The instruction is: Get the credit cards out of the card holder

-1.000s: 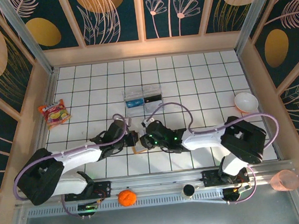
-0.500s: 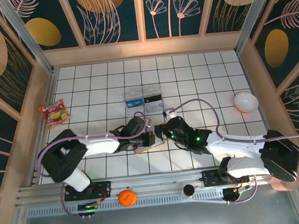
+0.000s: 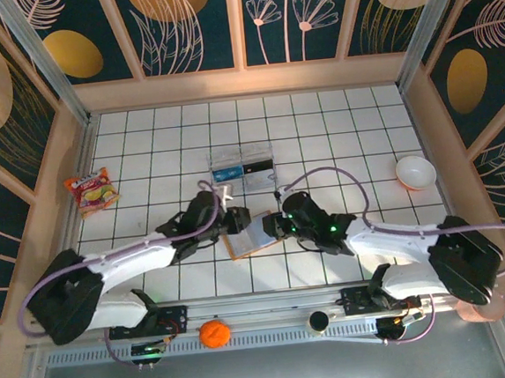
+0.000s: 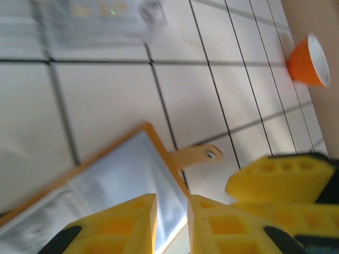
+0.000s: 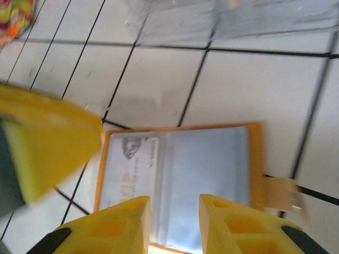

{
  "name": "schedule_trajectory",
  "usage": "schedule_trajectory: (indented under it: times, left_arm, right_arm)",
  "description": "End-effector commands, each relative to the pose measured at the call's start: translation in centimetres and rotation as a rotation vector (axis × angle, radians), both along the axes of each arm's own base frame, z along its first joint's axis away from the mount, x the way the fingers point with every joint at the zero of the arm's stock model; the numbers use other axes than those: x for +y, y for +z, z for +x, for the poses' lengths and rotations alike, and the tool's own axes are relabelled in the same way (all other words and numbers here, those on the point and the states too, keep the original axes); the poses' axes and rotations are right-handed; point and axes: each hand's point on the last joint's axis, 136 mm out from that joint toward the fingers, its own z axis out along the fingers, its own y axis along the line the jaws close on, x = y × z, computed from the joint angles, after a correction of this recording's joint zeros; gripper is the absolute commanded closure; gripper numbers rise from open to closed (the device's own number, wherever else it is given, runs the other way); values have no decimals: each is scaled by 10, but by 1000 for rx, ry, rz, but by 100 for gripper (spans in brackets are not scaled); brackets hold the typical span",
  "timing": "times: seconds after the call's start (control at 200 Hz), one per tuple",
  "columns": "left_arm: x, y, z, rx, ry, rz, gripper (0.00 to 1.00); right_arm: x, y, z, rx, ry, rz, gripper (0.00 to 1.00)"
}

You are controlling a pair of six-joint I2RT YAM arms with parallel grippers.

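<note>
The orange-tan card holder (image 3: 250, 238) lies open and flat on the tiled table, grey-blue pockets up. In the left wrist view its strap tab (image 4: 204, 154) sticks out to the right. One pale credit card (image 5: 124, 169) printed "VIP" sits in the left pocket. My left gripper (image 3: 231, 219) is at the holder's (image 4: 122, 174) left end, jaws a little apart, nothing between them (image 4: 172, 222). My right gripper (image 3: 276, 227) hovers over the holder's (image 5: 212, 164) right half, open (image 5: 175, 222) and empty. Each wrist view catches the other gripper's yellow finger (image 4: 286, 180) (image 5: 47, 137) close by.
A clear plastic box (image 3: 241, 163) stands just behind the holder. A snack packet (image 3: 93, 190) lies at the left edge and a bowl (image 3: 415, 172) at the right. An orange fruit (image 3: 214, 333) and a pink cup (image 3: 479, 304) sit by the arm bases.
The card holder has gone from folded to lying open and flat. My left gripper's jaws have parted slightly. Both arms have shifted around the holder.
</note>
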Motion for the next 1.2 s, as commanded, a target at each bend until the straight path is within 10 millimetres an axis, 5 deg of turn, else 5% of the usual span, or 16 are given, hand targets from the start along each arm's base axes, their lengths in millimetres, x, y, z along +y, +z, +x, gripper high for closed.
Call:
schedule_trajectory:
  times: [0.0,0.17,0.38,0.596,0.901,1.106,1.191]
  left_arm:
    - [41,-28,-5,61,113,79,72]
    - [59,-58,-22,111,122,134,66]
    - [57,-73,-25,124,95,144,55]
    - [42,-77,-19,117,50,125,64]
    - [30,-64,5,57,49,125,68]
    - [31,-42,8,11,36,126,60]
    - [30,-46,3,37,24,129,61]
  right_arm:
    - [39,12,-12,43,200,87,70]
    - [52,-20,-7,142,213,19,77]
    - [22,-57,9,222,55,-72,81]
    - [-5,-76,0,275,-50,-129,83]
    - [-13,-59,-3,229,-96,-114,84]
    - [28,-12,-5,174,97,35,71]
    - [42,-8,-8,218,161,81,69]
